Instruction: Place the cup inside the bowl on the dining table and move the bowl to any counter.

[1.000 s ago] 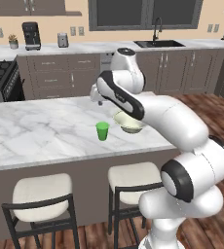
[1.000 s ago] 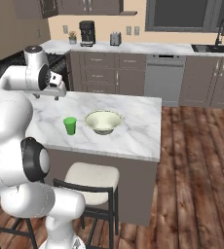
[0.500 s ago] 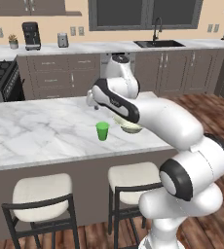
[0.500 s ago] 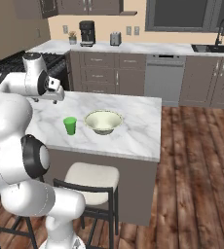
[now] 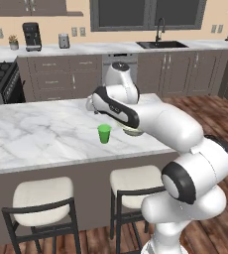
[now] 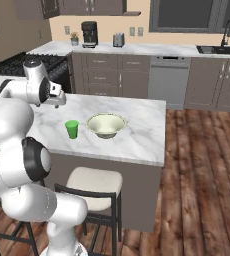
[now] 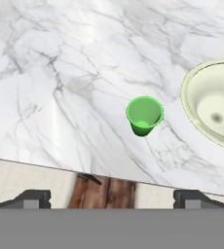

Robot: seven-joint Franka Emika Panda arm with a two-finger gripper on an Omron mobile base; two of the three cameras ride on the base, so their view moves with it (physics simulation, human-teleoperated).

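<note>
Step 1, approach for cup pick. Tool (image 7: 112,197) jaws apart, empty, above dining table (image 5: 36,134). Green cup (image 7: 144,115) upright just beside bowl (image 7: 216,109), not touching. Next: descend, centre on cup, close.

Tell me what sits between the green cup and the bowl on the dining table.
Nothing: bare marble of the dining table separates the green cup from the bowl. They stand apart, as the hand view and the right base view both show.
</note>
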